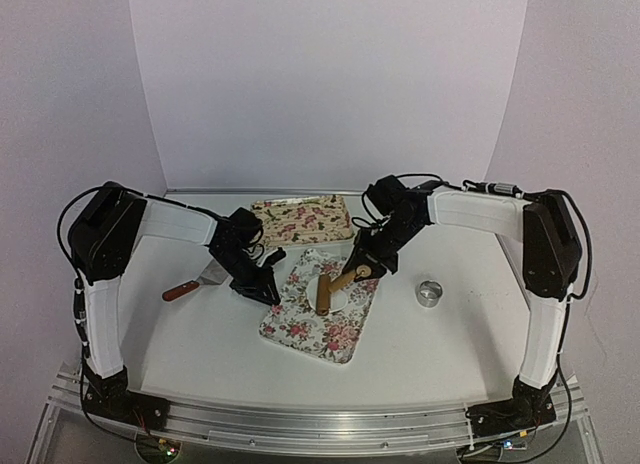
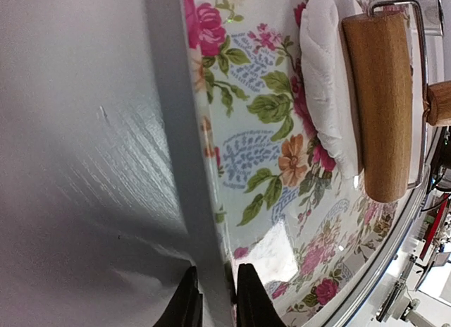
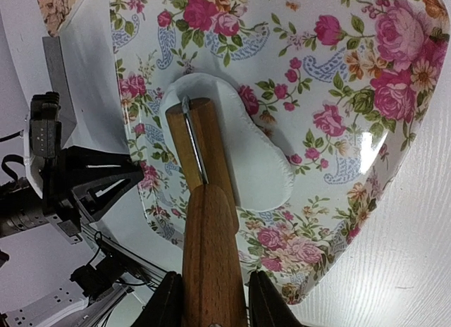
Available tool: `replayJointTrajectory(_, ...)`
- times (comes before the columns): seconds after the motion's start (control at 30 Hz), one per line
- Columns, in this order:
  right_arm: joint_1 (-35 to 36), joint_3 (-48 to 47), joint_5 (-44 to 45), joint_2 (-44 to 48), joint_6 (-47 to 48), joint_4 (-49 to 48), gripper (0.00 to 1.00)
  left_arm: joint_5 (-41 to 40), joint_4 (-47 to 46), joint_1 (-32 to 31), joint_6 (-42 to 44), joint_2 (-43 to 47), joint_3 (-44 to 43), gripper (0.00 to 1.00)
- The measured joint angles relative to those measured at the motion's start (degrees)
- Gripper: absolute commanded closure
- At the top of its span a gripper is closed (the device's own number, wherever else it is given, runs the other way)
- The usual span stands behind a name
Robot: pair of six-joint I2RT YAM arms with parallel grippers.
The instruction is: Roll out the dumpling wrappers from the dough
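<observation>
The dough [image 3: 250,154] is a white, flattened, oblong patch on the flowered tray [image 3: 366,80] in the middle of the table. A wooden roller [image 3: 201,147] lies across its left part. My right gripper [image 3: 215,306] is shut on the roller's wooden handle [image 3: 211,249]. In the left wrist view the dough [image 2: 324,80] bulges out beside the roller barrel [image 2: 380,101]. My left gripper [image 2: 217,299] is shut on the tray's left rim [image 2: 211,221], one finger on each side of it. Dumpling wrappers are out of view.
A second flowered tray [image 1: 300,221] lies at the back. A metal scraper with a wooden handle [image 1: 195,282] rests left of the left gripper [image 1: 268,290]. A small metal ring [image 1: 429,293] stands right of the middle tray [image 1: 310,334].
</observation>
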State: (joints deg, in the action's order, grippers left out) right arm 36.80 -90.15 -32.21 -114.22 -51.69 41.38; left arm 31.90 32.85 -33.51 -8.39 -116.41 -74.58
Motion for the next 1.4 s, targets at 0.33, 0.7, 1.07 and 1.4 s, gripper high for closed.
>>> replayJointTrajectory(0.33,1.92,-2.22,1.69,-2.80,-0.01,-0.30,1.00,0.73,-1.52,-0.35,0.88,-0.25,0.97,1.00)
replayJointTrajectory(0.7,3.84,-5.49,3.48,-5.68,-0.67,-0.03,1.00,0.96,-1.43,0.13,0.88,-0.25,1.11,1.00)
replayJointTrajectory(1.07,4.30,-7.86,3.93,-7.62,-0.88,1.11,1.00,0.96,-1.43,0.21,0.88,-0.25,1.13,1.00)
replayJointTrajectory(1.4,4.65,-10.41,4.05,-9.26,-0.91,2.26,1.00,0.98,-1.41,0.37,0.86,-0.25,1.13,1.00)
